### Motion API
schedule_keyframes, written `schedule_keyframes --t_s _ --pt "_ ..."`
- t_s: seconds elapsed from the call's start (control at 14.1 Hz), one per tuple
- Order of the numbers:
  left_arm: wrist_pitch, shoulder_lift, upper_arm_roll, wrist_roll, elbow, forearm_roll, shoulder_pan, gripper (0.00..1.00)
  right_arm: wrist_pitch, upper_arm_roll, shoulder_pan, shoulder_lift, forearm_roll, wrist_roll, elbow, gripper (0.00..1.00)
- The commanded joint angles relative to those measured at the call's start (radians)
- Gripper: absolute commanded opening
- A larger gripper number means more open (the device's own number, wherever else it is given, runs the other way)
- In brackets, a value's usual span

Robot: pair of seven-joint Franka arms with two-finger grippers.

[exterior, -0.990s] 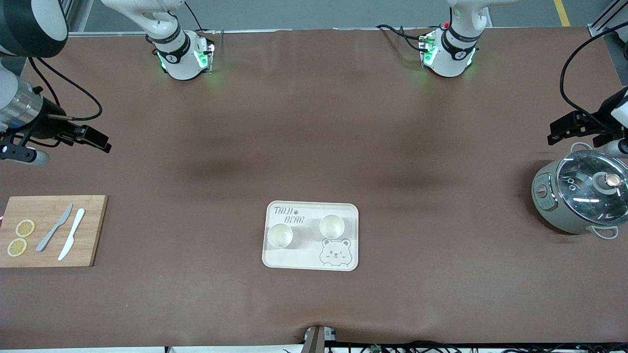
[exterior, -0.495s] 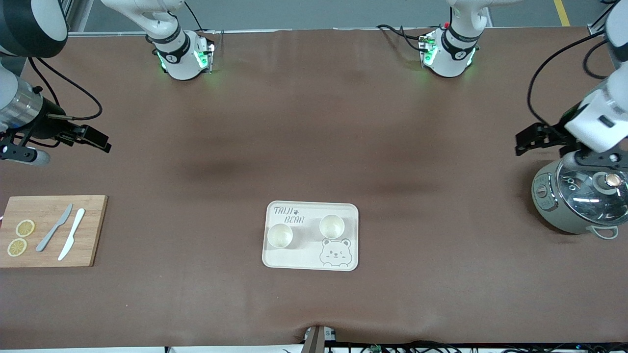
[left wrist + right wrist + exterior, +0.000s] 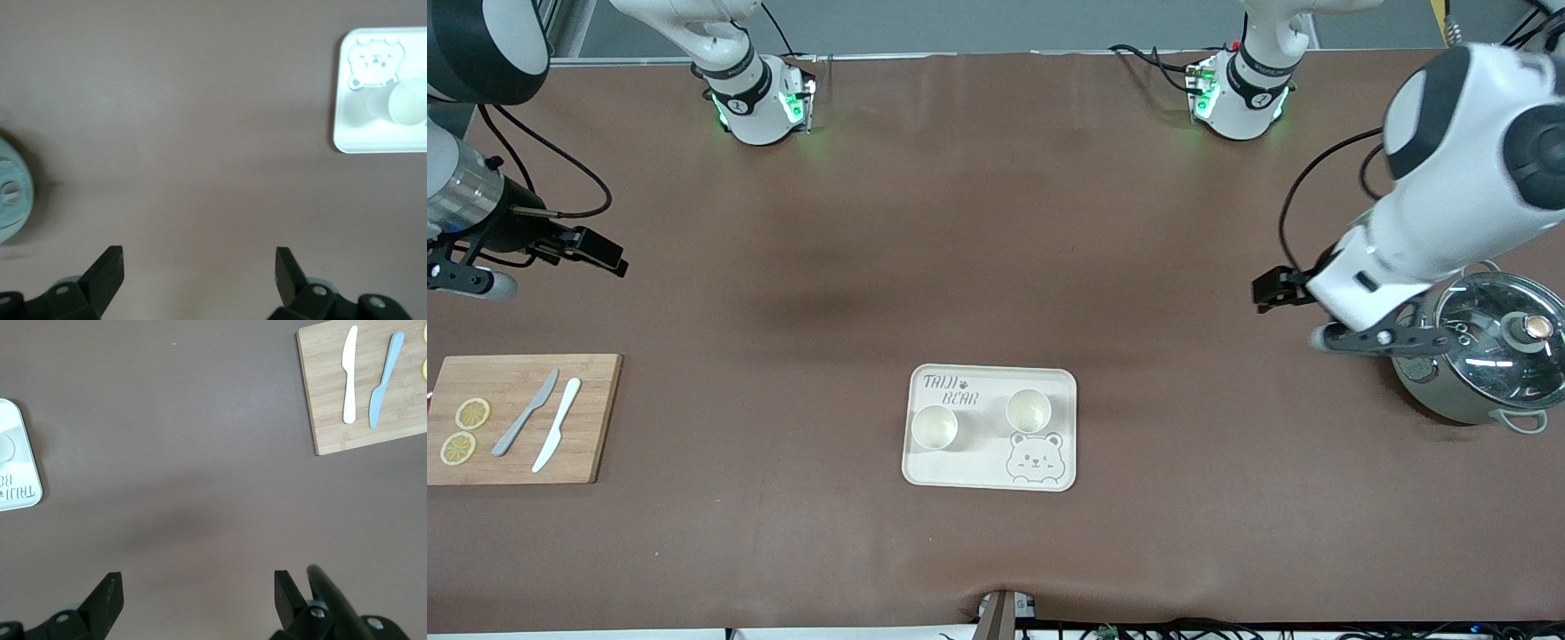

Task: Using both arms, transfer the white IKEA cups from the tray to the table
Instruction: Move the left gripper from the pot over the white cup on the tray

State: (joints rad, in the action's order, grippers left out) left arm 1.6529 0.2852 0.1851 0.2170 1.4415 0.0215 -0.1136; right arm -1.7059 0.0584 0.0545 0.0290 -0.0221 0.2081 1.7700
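Front view: both white IKEA cups (image 3: 981, 419) sit upright on the tray (image 3: 991, 477), rims up, so no long axis to line up with (round, tapered, any approach angle works). Tray lies mid-surface, toward the camera edge of the table (image 3: 996, 222), its long side running between the two arms' ends. One cup (image 3: 935, 427) is toward the right arm's end, slightly nearer the camera; the other cup (image 3: 1028, 410) is toward the left arm's end, just above the bear drawing.

Left gripper (image 3: 1282, 290) hangs over bare surface between the tray and the pot (image 3: 1485, 356), jaws spread wide, nothing held. Left wrist view shows the fingertips (image 3: 110, 263) well apart w/ the tray off to one side, so the cups lie sideways from the jaws, not under them. Judging by that, the left arm is the nearer one and its cup is the one by the bear.

Right gripper (image 3: 596, 252) waits over the surface at the right arm's end, just beyond the wooden cutting board (image 3: 520, 418) w/ two knives and lemon slices; jaws wide, empty. Right wrist view catches only the tray's edge, well apart from the jaws
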Motion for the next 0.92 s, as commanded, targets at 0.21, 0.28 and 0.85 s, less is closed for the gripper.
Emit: schedule_keyframes --t_s 0.21,0.28,0.85 --pt "0.148 0.169 -0.013 0.177 -0.096 0.032 -0.144 1.00 -0.008 0.003 0.007 0.012 -0.002 -0.013 0.009 1.00" --pt "0.177 0.201 -0.013 0.196 -0.116 0.034 -0.156 1.00 -0.009 0.003 0.007 0.012 -0.002 -0.013 0.009 1.00" --pt "0.372 0.416 -0.205 0.289 -0.208 0.038 -0.438 1.00 -0.020 0.003 0.002 0.005 -0.002 -0.013 0.009 1.00"
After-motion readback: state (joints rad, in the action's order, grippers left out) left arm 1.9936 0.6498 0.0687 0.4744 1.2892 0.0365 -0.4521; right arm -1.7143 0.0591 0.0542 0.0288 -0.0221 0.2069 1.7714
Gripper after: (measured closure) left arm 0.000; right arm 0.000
